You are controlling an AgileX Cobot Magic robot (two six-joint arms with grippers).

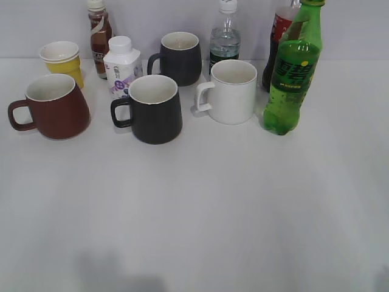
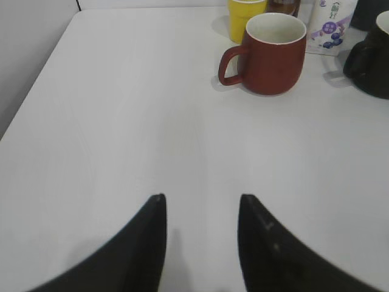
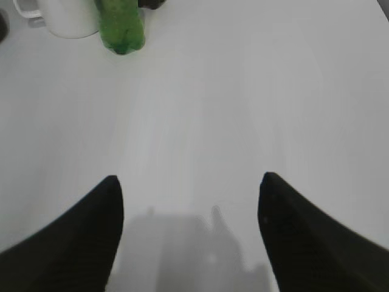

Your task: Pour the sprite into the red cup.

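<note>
Nothing is poured yet: the tall green plastic sprite bottle (image 1: 293, 73) stands capped at the white counter's (image 1: 200, 207) right, the squat brownish-red ceramic mug (image 1: 53, 106) far left, both the left claw (image 2: 202, 210) and right claw (image 3: 189, 185) spread, empty.

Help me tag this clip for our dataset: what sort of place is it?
Probably a lab or test bench, not a kitchen: a bare white table against a plain pale wall, with drinks and mugs lined up like props, such as the sprite and the red cup.
</note>
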